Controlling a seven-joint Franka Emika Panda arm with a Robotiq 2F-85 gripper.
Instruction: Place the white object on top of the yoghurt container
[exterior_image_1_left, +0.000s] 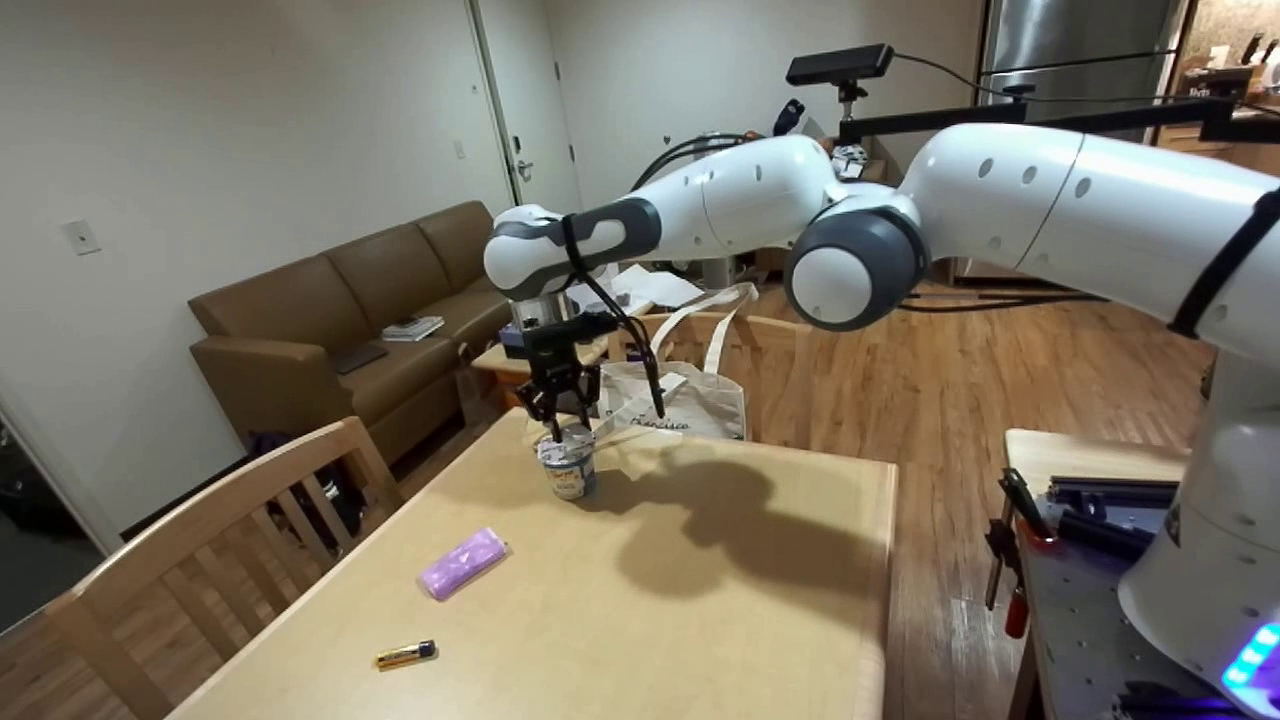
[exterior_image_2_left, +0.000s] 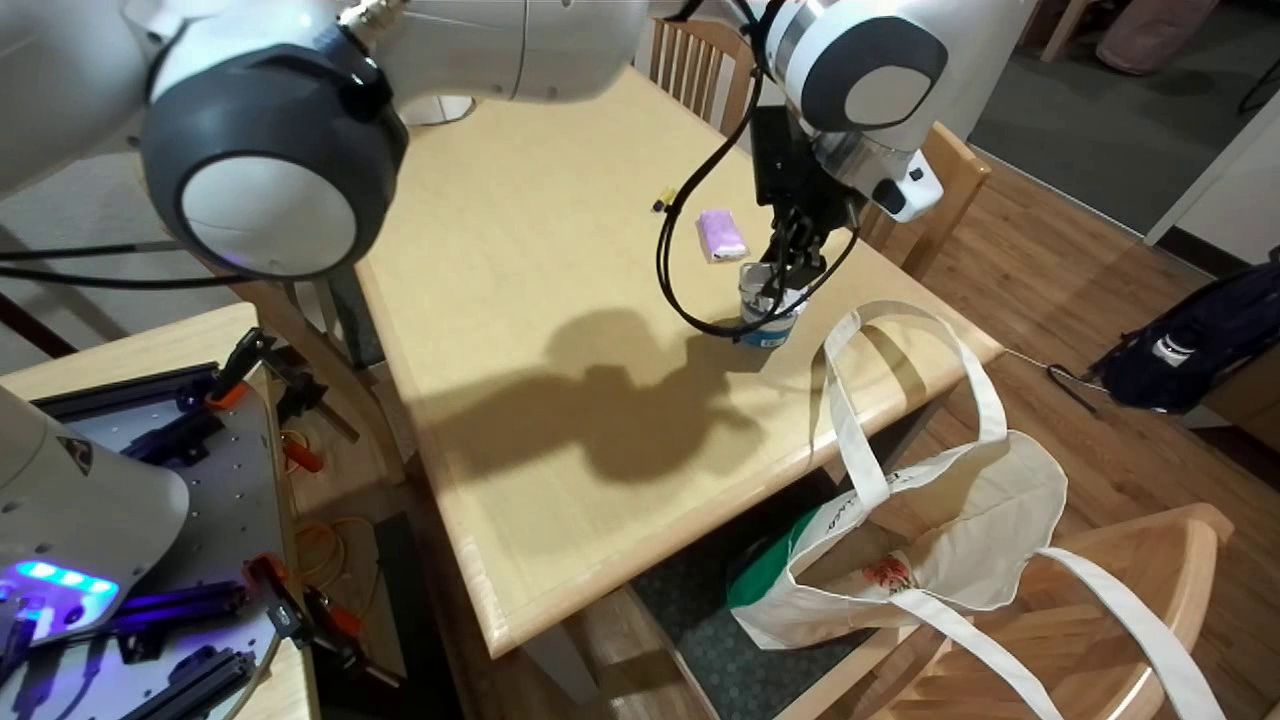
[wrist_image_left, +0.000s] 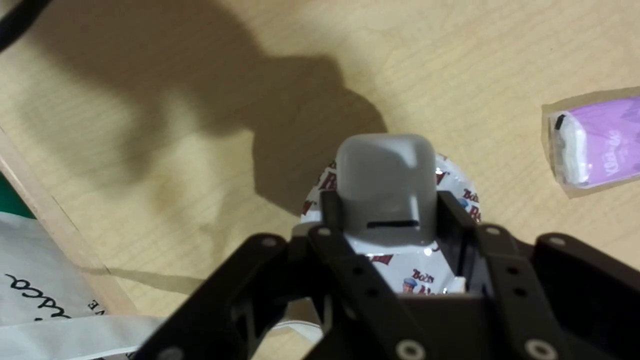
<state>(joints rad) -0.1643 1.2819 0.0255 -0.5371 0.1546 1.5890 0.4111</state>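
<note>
In an exterior view I have a brown sofa (exterior_image_1_left: 370, 290) standing well beyond the wooden bench (exterior_image_1_left: 650, 640). My arm (exterior_image_1_left: 740, 190) reaches out over the bench with its far end pointing down, and a broad shadow (exterior_image_1_left: 720, 520) falls across the surface. A slatted chair (exterior_image_1_left: 210, 515) stands at one side of the bench, and in an exterior view a cloth tote bag (exterior_image_2_left: 970, 530) sits mouth-open just off the bench's end.

I have the yoghurt container (exterior_image_1_left: 570, 478) upright on the bench, directly under the jaws. The purple packet (exterior_image_1_left: 463, 563) lies flat on the bench, apart from the container. In the wrist view I see the white object (wrist_image_left: 387, 187) between the jaws, which are drawn in to its width, snug against both sides and holding it. It is over the printed top of the yoghurt container, its upper end in that view reaching past the rim. I cannot tell from here whether its underside touches that top. The smallest thing I can pick out is a battery (exterior_image_1_left: 405, 654), lying on its side near the purple packet, farther from the yoghurt container than the packet is.
</note>
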